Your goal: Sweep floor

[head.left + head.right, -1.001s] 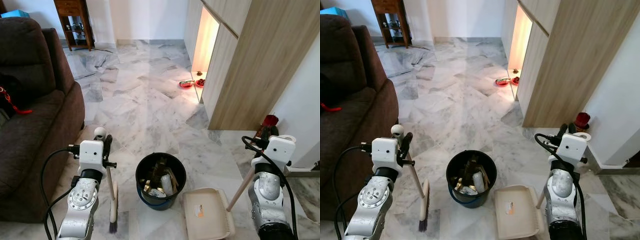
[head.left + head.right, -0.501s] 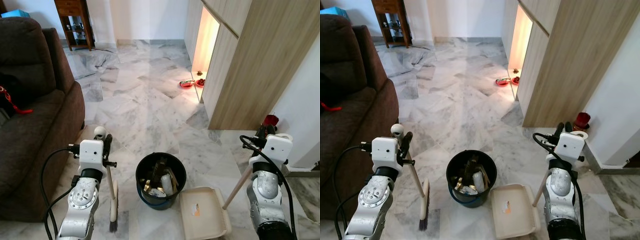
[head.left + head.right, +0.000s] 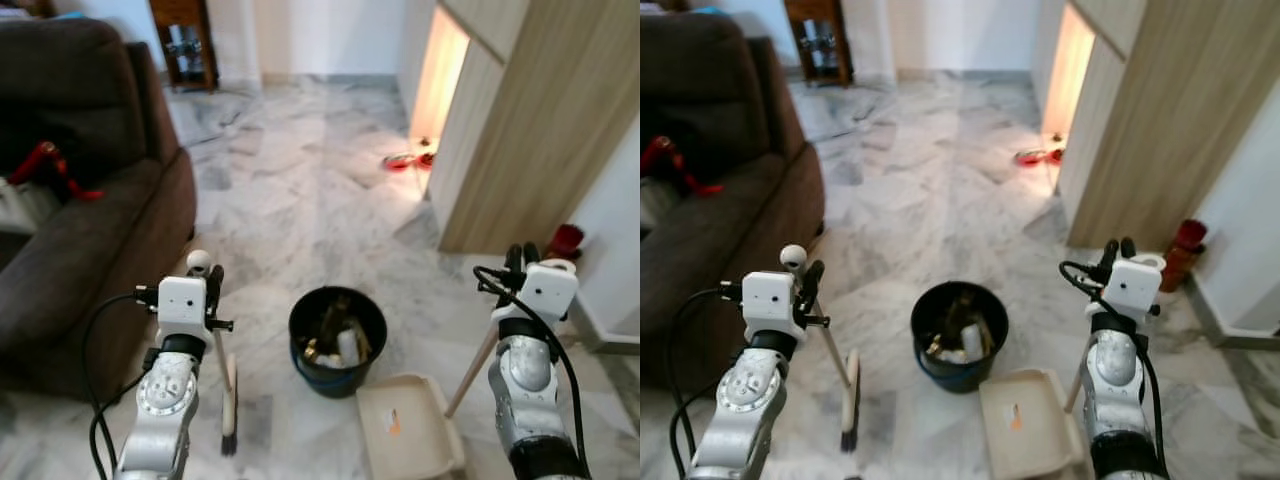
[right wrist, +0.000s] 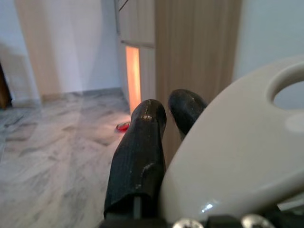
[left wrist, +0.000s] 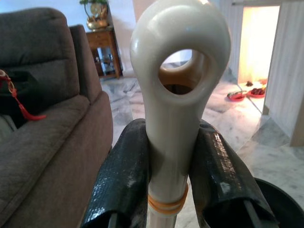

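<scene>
My left gripper (image 3: 208, 276) is shut on the cream handle of a broom (image 5: 171, 95), which is pinched between the black fingers (image 5: 121, 180). The broom head (image 3: 229, 400) rests on the marble floor to the left of a black bin (image 3: 337, 340) full of rubbish. My right gripper (image 3: 521, 254) is shut on the cream-topped wooden handle (image 4: 237, 156) of a beige dustpan (image 3: 410, 435). The dustpan lies flat on the floor just to the right of the bin and nearer to me.
A dark brown sofa (image 3: 90, 230) with a red strap (image 3: 50, 165) runs along the left. A tall wooden cabinet (image 3: 520, 130) stands on the right, with red bowls (image 3: 405, 160) at its lit opening. A red object (image 3: 566, 240) sits by the right wall. Open marble floor stretches ahead.
The whole view has shifted, showing more of the sofa. The dustpan has slid a little left toward the bin with my right arm. The broom has moved with my left gripper.
</scene>
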You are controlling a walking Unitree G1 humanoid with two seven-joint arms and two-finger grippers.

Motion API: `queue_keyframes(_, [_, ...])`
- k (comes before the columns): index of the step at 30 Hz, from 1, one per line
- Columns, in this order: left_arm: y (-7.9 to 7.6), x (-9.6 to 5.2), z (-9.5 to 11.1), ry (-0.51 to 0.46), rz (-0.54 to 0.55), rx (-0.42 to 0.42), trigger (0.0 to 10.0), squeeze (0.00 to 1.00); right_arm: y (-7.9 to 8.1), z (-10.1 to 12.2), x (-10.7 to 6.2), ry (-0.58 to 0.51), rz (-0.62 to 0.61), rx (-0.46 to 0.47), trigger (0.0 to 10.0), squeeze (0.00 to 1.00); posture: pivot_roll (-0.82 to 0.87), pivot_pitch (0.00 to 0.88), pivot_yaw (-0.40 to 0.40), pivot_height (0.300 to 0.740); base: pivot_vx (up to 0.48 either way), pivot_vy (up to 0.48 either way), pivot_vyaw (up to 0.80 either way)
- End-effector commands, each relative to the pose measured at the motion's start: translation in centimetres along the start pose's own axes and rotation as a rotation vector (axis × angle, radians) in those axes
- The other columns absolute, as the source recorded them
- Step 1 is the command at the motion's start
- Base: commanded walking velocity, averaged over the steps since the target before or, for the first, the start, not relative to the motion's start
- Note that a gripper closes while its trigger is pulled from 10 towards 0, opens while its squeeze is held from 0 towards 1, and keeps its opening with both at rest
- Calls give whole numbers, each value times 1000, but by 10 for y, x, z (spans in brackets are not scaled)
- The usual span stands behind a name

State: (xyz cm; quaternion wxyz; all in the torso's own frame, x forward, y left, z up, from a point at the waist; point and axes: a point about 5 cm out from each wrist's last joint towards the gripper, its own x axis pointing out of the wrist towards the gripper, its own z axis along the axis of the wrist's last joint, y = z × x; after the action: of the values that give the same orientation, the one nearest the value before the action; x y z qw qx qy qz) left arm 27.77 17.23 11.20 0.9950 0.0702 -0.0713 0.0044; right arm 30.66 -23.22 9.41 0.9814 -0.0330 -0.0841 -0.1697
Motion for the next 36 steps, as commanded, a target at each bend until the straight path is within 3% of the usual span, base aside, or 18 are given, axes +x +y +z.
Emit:
queue_keyframes(1, [2, 3, 10, -51, 9, 0, 10000, 0, 2, 9, 5, -44, 6, 11, 10000, 0, 91, 0, -32, 740, -281, 0, 0])
queue_keyframes(13, [1, 5, 7, -47, 9, 4, 10000, 0, 7, 10, 6, -44, 29, 25, 10000, 0, 82, 0, -34, 740, -272, 0, 0])
queue_keyframes(19, [13, 7, -11, 17, 28, 35, 10000, 0, 2, 4, 2, -22, 21, 20, 10000, 0, 68, 0, -32, 740, 0, 0, 0])
queue_keyframes(29, [17, 9, -12, 14, 43, 32, 10000, 0, -1, 1, 4, 10, 29, 28, 10000, 0, 70, 0, -38, 740, 0, 0, 0])
queue_keyframes(36, [11, 11, -11, 2, 24, 20, 10000, 0, 4, -1, 3, 28, 52, 33, 10000, 0, 62, 0, -34, 740, 0, 0, -800])
